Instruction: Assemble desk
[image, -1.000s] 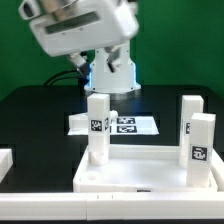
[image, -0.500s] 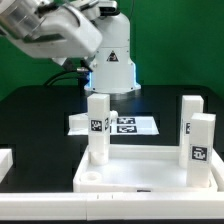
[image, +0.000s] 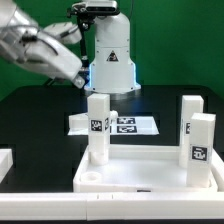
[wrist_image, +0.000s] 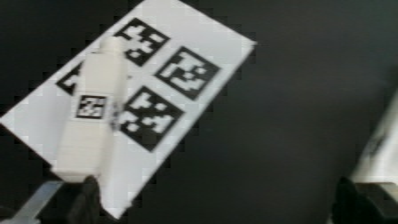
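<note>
Jaws stand fully apart and grip nothing. In the exterior view the arm has swung, over the past second, from above the middle of the table out toward ten o'clock in the frame, and its gripper itself is hard to make out there. That retreat leaves the desk untouched, so I judge it is heading for another part, not working on the seated ones.

The desk panel lies flat at six o'clock in that view, rim up, its long axis running nine to three. Three legs stand upright in it, long axes vertical: one leg at the exterior view's left corner, a back leg and a front leg at the exterior view's right. The marker board lies behind the panel.

In the wrist view the marker board fills the middle, a leg lying flat on it, tag facing the camera. A dark fingertip shows near seven o'clock.
</note>
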